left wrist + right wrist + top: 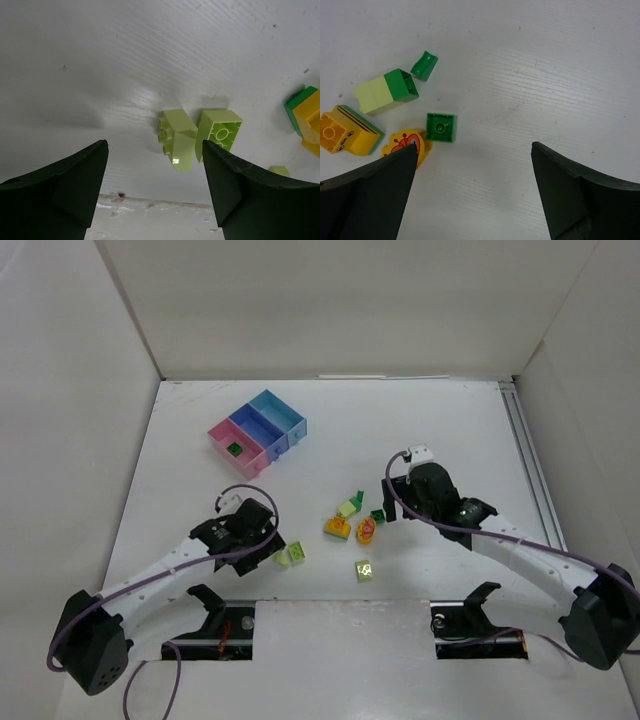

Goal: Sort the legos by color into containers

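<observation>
The containers [256, 432] stand at the back left as one tray of pink and blue compartments; a dark green lego [234, 449] lies in a pink one. My left gripper [272, 540] is open and empty, just left of two lime legos [290, 555]. In the left wrist view these two, one [176, 139] and the other [220, 132], lie ahead of the open left gripper [155, 170]. My right gripper [392, 505] is open and empty beside a dark green square lego [440, 127], which lies ahead and to the left of the right gripper [472, 175] in the right wrist view.
Loose legos lie mid-table: an orange-yellow brick [338, 527], an orange round piece [366, 530], a lime-and-green brick [350, 506], a small green piece [359, 497] and a lime brick [364, 569]. White walls enclose the table.
</observation>
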Action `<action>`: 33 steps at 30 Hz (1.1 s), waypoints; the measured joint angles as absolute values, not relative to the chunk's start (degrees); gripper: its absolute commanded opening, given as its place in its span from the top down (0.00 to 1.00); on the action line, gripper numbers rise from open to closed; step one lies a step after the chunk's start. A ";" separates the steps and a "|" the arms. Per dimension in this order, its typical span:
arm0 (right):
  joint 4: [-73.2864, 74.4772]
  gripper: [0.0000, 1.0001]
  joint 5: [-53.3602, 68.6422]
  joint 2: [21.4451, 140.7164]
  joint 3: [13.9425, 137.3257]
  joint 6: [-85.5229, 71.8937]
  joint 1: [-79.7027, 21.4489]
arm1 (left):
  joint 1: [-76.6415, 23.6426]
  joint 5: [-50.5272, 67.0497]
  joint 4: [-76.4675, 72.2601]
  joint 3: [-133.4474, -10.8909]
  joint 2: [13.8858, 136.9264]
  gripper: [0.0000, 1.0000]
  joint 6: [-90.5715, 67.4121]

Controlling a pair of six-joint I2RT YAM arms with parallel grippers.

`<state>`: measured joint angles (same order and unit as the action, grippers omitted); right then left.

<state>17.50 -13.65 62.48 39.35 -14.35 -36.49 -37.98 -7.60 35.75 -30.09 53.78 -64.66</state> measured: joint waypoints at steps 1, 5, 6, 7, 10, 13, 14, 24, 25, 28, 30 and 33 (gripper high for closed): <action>17.47 0.00 -13.78 62.43 39.35 -14.35 -36.49 | -38.50 -7.40 35.46 -29.67 53.52 0.28 -65.54; 17.54 0.00 -14.59 62.04 39.35 -14.37 -36.49 | -42.48 -6.92 33.89 -29.41 54.48 0.32 -68.88; 17.56 0.00 -14.72 61.87 39.35 -14.37 -36.49 | -43.59 -7.05 33.50 -29.47 55.53 0.33 -69.63; 17.54 0.00 -15.03 61.63 39.35 -14.41 -36.49 | -44.47 -7.27 33.43 -29.65 56.95 0.44 -70.13; 17.52 0.00 -15.68 60.75 39.29 -14.55 -36.49 | -45.93 -7.99 33.85 -30.26 62.22 0.53 -71.92; 17.56 0.00 -16.08 60.25 39.16 -14.61 -36.49 | -46.63 -9.10 35.00 -32.01 65.80 0.56 -73.78; 17.61 0.00 -16.10 60.07 39.09 -14.61 -36.49 | -46.98 -9.58 35.05 -32.45 66.28 0.57 -74.41; 17.80 0.00 -17.21 59.31 38.41 -14.70 -36.49 | -47.90 -12.56 35.68 -33.19 66.59 0.86 -76.82; 17.82 0.00 -17.37 59.31 38.41 -14.70 -36.51 | -47.90 -13.17 36.32 -33.95 66.70 0.86 -76.79; 17.96 0.00 -17.72 59.31 38.41 -14.68 -36.49 | -47.88 -16.34 37.78 -38.44 67.51 0.86 -76.16; 18.00 0.00 -18.06 59.31 38.41 -14.68 -36.49 | -46.76 -19.00 37.54 -42.96 68.64 0.86 -74.19; 18.00 0.00 -18.35 59.31 38.41 -14.68 -36.49 | -40.64 -22.06 35.18 -49.84 71.50 0.87 -68.77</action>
<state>18.00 -18.35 59.31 38.41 -14.68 -36.49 -40.64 -22.06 35.18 -49.84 71.50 -68.77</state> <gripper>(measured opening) 0.994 0.251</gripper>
